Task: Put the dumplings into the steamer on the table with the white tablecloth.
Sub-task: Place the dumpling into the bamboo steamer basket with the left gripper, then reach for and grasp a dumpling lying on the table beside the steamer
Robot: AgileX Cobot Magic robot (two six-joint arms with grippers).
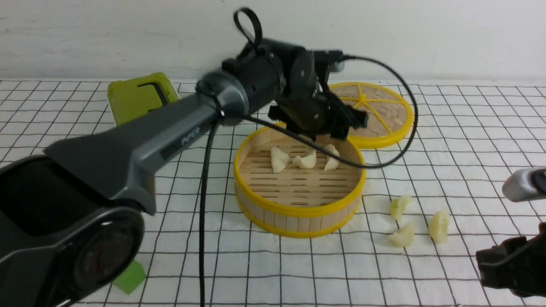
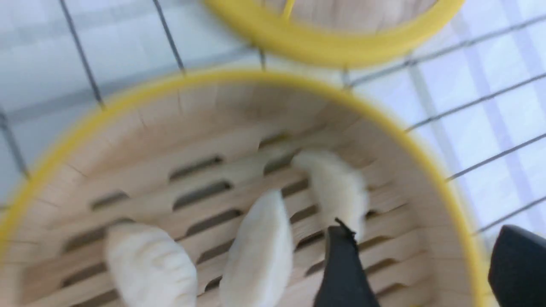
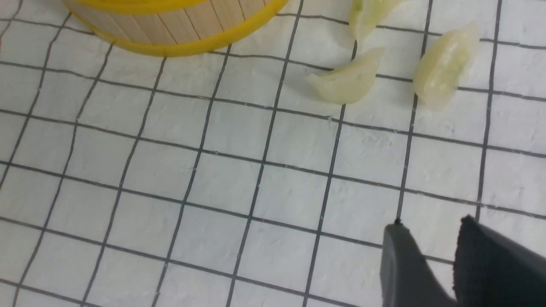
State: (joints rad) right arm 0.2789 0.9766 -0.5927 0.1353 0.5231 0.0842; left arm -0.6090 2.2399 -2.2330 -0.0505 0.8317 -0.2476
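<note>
Counting the dumplings puts the job at about halfway: three are in the steamer (image 1: 298, 211) and three are not. The left gripper (image 2: 422, 243) hangs above the basket's far side with its jaws spread wide and nothing between them, so I judge it has no load at this moment. Below it, the first dumpling (image 1: 278, 159), the second (image 1: 305, 160) and the third (image 1: 331, 157) lie in a loose row on the slatted floor, toward the far wall, close together. To the right of the basket, on the white tablecloth (image 1: 469, 140), the remaining three wait in a small cluster: one (image 1: 399, 206) nearest the steamer, one (image 1: 402, 236) in front of it, one (image 1: 439, 225) furthest right. They are pale, pleated crescents, and the loose ones look faintly greenish and a little translucent. Furthest right, the right gripper (image 3: 431, 238) hangs raised near the table edge, jaws drawn almost together and empty, apart from the cluster.
</note>
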